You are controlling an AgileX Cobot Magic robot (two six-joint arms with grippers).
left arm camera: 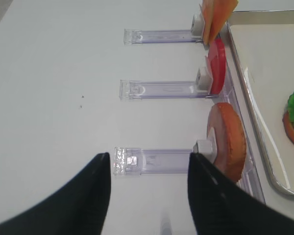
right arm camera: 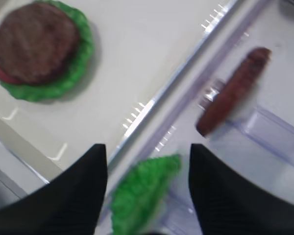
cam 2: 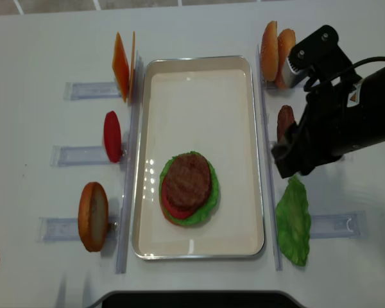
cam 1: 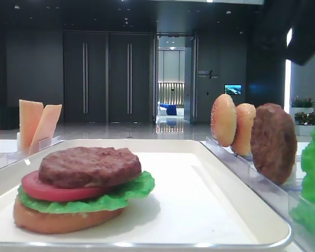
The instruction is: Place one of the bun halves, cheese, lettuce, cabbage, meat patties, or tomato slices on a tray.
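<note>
overhead, white table point(cam 2: 45, 38) bears tray point(cam 2: 199, 63); dark doors point(cam 1: 106, 79) behind.

White tray point(cam 2: 199, 77) holding stacked bun point(cam 1: 52, 220), lettuce point(cam 1: 121, 197), tomato point(cam 1: 47, 190), brown patty point(cam 1: 89, 165)

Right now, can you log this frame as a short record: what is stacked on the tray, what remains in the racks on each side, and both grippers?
tray: stack of bottom bun, lettuce, tomato slice, meat patty on top
left racks: cheese, spare tomato slice, bun half
right racks: two bun halves, spare meat patty, spare lettuce leaf
right gripper: open, above the spare lettuce leaf, holding nothing
left gripper: open, empty
</note>
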